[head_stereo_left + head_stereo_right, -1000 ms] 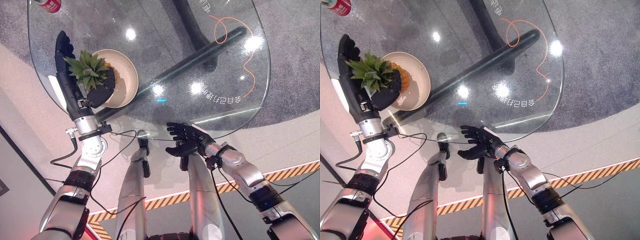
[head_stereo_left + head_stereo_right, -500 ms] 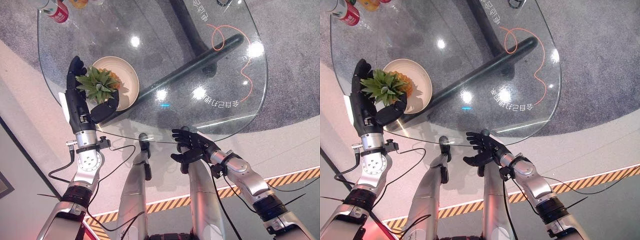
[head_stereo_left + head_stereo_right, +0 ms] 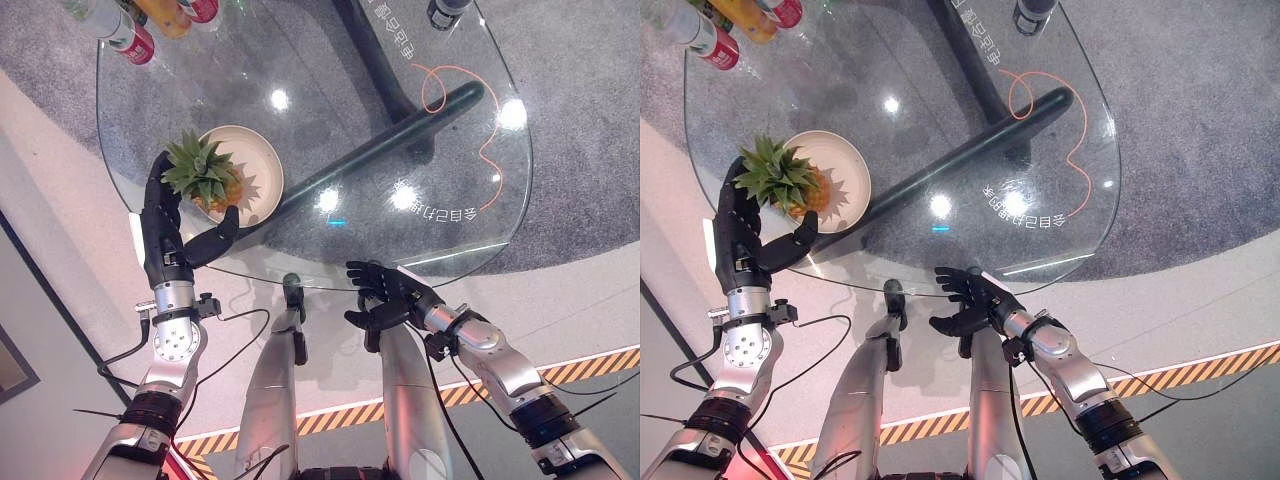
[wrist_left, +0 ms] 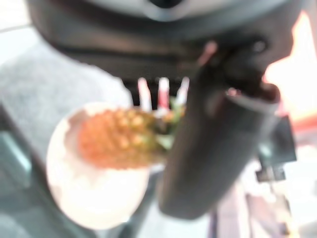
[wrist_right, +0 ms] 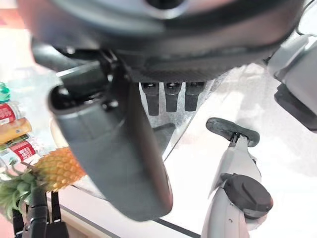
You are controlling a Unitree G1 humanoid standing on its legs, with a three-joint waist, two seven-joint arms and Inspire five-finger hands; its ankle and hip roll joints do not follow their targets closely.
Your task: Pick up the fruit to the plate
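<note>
Round glass desk (image 3: 330, 130), seen from above. Near its left edge, a cream plate (image 3: 256, 172) with a pineapple (image 3: 213, 182) standing upright on it — orange body on the plate, green leaf crown on top. Left robot hand (image 3: 165, 235) just beside the crown at the desk's left edge, fingers straight and pointing up along the leaves, thumb spread out under the fruit; whether the hand touches the leaves, cannot tell. In the left wrist view, the pineapple (image 4: 119, 139) on the plate (image 4: 94, 193) just past the thumb, with the fingers not curled around it.

Right robot hand (image 3: 970, 303) at the near edge of the desk, fingers spread and relaxed, holding nothing. In the right wrist view, this hand's thumb (image 5: 121, 148) large in front, and the pineapple (image 5: 47, 173) far off across the glass.

At the far left edge of the desk, a few bottles and cans (image 3: 735, 30) grouped together — red, orange and clear. At the far edge, a dark cylindrical object (image 3: 1032, 15), too small to tell more.
</note>
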